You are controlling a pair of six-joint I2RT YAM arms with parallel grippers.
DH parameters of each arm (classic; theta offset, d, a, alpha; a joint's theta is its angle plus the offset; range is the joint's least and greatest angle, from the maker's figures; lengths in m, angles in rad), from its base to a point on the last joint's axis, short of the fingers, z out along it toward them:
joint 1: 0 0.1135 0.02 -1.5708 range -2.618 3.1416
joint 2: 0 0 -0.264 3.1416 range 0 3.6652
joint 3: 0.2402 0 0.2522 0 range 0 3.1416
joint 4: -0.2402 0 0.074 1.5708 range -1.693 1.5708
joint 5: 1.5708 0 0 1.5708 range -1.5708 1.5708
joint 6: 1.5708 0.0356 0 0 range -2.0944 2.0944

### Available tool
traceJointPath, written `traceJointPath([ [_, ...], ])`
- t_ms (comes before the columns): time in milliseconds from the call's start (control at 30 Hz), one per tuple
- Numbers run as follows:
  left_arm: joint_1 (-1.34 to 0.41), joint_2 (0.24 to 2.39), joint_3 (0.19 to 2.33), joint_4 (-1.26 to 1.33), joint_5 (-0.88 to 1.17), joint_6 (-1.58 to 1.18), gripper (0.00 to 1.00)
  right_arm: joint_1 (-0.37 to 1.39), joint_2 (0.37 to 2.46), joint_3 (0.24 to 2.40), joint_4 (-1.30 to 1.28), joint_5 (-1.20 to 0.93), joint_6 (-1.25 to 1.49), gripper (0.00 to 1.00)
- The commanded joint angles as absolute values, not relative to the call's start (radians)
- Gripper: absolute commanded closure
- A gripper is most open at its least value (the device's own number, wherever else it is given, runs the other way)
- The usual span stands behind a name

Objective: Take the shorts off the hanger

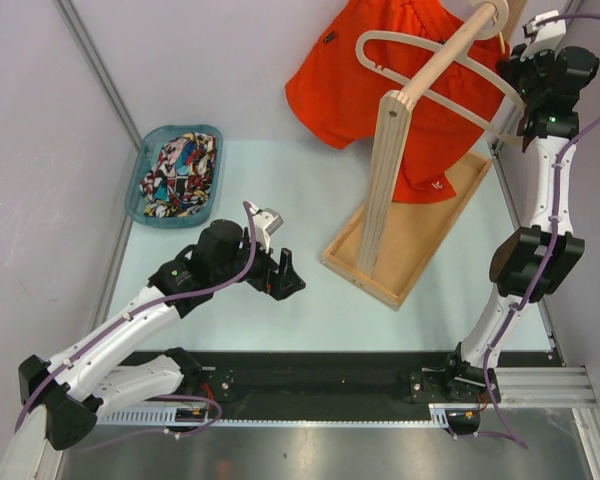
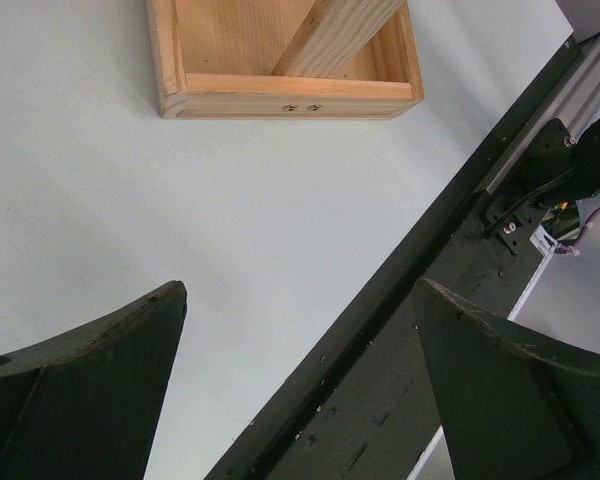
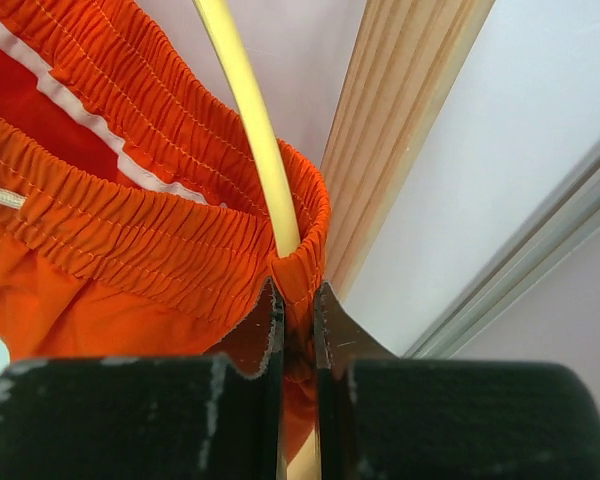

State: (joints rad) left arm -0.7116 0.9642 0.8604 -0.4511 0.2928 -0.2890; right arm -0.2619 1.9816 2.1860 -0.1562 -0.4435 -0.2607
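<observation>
Right wrist view: the right gripper [image 3: 298, 305] is pinched narrow on the elastic waistband of the plain orange-red fabric shorts [image 3: 130, 240], right where the curved yellow hanger [image 3: 248, 130] runs into it. Best to draw the band outward off that arm, not straight down. The left gripper [image 2: 300, 390] hangs wide open, empty, above the pale tabletop [image 2: 180, 220].

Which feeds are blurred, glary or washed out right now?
Top external: evenly lit, sharp, faint sheen on the metal plate. Left wrist: pale table nearly washed out, dark fingers show little detail. Right wrist: orange shorts crisp, near body of the right end effector blurred.
</observation>
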Motion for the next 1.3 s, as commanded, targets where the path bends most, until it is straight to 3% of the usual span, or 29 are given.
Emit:
traceJointPath([
  [0, -0.716, 0.950, 0.904, -0.428, 0.313, -0.307, 0.00, -0.276, 1.844, 2.119, -0.012, -0.430, -0.173, 1.00],
  [533, -0.716, 0.919, 0.890, -0.417, 0.345, -0.324, 0.00, -0.294, 1.686, 1.968, -0.068, -0.170, -0.127, 1.00],
  [967, -0.716, 0.923, 0.890, -0.397, 0.391, -0.327, 0.00, -0.402, 1.441, 1.558, 0.029, -0.265, -0.006, 1.00],
  [1267, -0.716, 0.910, 0.919, -0.413, 0.399, -0.322, 0.00, -0.390, 1.358, 1.456, -0.254, -0.120, 0.086, 1.00],
])
